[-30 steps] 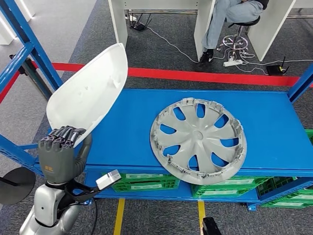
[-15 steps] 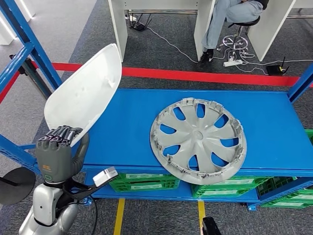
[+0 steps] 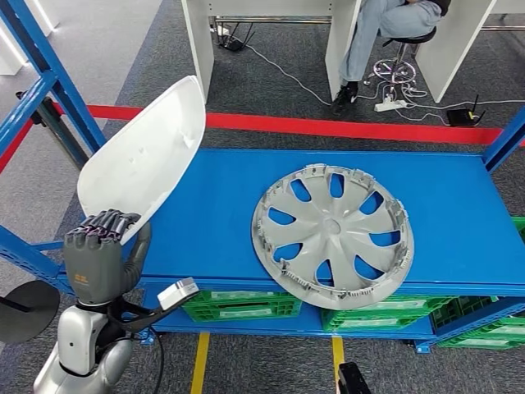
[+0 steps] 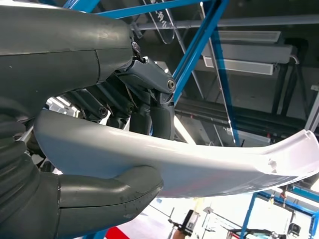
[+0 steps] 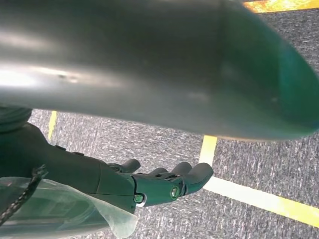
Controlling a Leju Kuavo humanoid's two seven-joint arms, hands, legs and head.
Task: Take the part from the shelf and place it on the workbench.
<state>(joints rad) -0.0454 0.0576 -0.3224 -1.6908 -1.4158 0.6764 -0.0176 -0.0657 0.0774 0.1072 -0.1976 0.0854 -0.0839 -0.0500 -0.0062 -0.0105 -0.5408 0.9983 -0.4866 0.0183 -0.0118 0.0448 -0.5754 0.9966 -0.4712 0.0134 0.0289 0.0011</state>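
My left hand (image 3: pixel 99 253) grips the lower rim of a white curved shell part (image 3: pixel 143 158), lifted over the left end of the blue shelf (image 3: pixel 223 213). In the left wrist view the thumb (image 4: pixel 109 196) presses one face of the white shell part (image 4: pixel 211 167) and the dark fingers (image 4: pixel 150 107) clamp the other. A grey wheel cover (image 3: pixel 332 235) lies flat on the shelf, overhanging its front edge. My right hand (image 5: pixel 158 184) hangs over the grey floor, fingers extended and holding nothing.
Blue shelf uprights (image 3: pixel 43 61) stand at the left and a blue upright (image 3: pixel 504 139) at the right. Green crates (image 3: pixel 248 305) sit under the shelf. Red tape (image 3: pixel 347 127) crosses the floor behind it. A seated person (image 3: pixel 377 37) is at white desks beyond.
The white shell with my left hand drifted slightly left, then back a little to the right and up. The wheel cover has not moved.
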